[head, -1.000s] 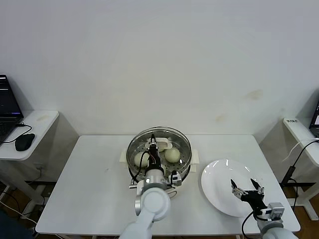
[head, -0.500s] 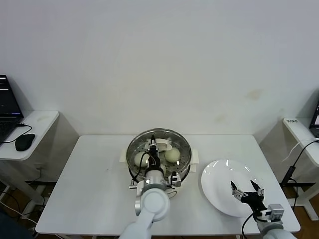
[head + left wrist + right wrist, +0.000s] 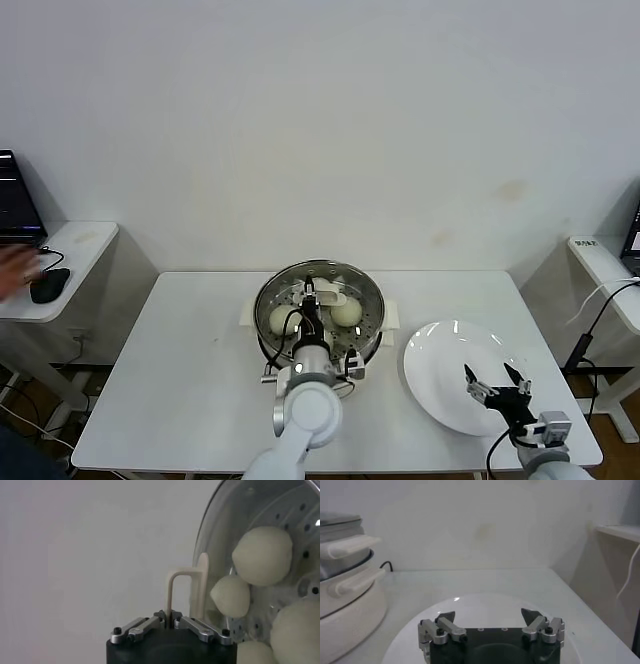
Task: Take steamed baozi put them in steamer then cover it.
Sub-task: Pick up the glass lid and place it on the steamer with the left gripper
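Observation:
The steamer (image 3: 376, 322), a steel pot on a cream base, stands mid-table. The glass cover (image 3: 322, 270) lies over it, and my left gripper (image 3: 309, 298) is shut on its cream handle (image 3: 184, 586). In the left wrist view the jaws of that gripper (image 3: 170, 623) pinch the handle's thin upright bar. Several steamed baozi (image 3: 262, 555) lie on the perforated tray under the glass; two of them (image 3: 346, 313) show in the head view. My right gripper (image 3: 493, 381) hangs open over the white plate (image 3: 440, 355), nothing between its fingers (image 3: 489, 618).
The empty white plate (image 3: 485, 602) lies right of the steamer (image 3: 345, 587). Side tables stand at both ends, the left one with a laptop and a mouse (image 3: 47, 286). A person's hand (image 3: 18, 268) is beside the mouse.
The left gripper and the cover have sunk slightly onto the pot. A hand has appeared by the mouse at far left. The right gripper has barely moved.

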### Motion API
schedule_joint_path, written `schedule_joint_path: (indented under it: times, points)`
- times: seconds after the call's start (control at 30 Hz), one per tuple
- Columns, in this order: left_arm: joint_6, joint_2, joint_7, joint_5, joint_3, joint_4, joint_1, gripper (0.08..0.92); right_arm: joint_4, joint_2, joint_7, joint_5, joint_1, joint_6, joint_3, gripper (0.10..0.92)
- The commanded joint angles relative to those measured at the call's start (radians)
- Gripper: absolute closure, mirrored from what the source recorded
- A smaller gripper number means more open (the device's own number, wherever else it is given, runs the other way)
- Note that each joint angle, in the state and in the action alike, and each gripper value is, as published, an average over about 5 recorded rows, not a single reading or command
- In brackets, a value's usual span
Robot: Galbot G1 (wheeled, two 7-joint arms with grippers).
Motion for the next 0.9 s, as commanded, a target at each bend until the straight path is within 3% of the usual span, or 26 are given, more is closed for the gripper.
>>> schedule_joint_path:
  times: [0.03, 0.27, 0.37, 0.9]
  points:
    - [-0.002, 0.002, -0.003, 0.000, 0.003, 0.004, -0.001, 0.867, 0.005, 0.000, -0.001, 0.000, -0.002, 0.000, 0.002, 0.203]
    - [-0.010, 0.012, -0.003, 0.000, 0.004, -0.004, -0.001, 0.864, 0.004, -0.001, -0.003, 0.001, -0.007, 0.002, 0.005, 0.203]
    - [-0.015, 0.017, 0.004, -0.002, 0.005, -0.017, 0.000, 0.818, 0.002, 0.001, -0.004, 0.001, -0.006, 0.003, 0.004, 0.203]
    - [-0.013, 0.033, 0.036, -0.037, 0.023, -0.107, 0.029, 0.360, -0.002, 0.002, -0.005, -0.001, -0.005, 0.003, 0.003, 0.203]
